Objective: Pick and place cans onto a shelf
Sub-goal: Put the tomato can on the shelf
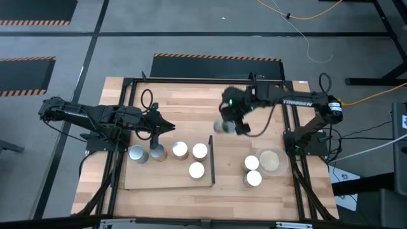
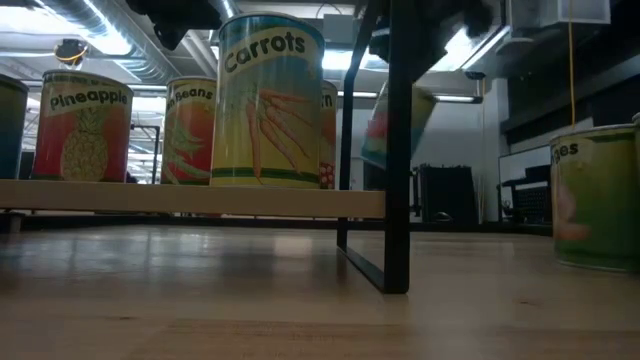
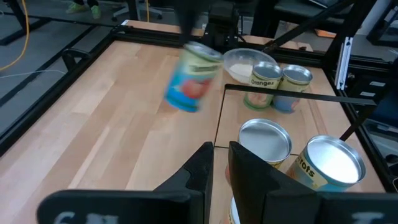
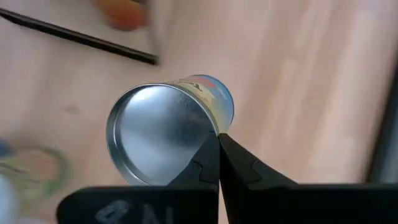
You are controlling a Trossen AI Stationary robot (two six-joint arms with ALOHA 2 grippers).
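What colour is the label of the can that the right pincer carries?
Mostly blue with a red patch, on the carried can; the left wrist view shows it best.

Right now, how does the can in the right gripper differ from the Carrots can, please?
The held can hangs above the tabletop, pinched at its rim by the right gripper; the Carrots can stands on the shelf. The held can is tilted; the Carrots can is upright. The held can's label is mostly blue; the Carrots can's yellow-green. Both are silvery-topped tins. The left gripper hovers over the shelf.
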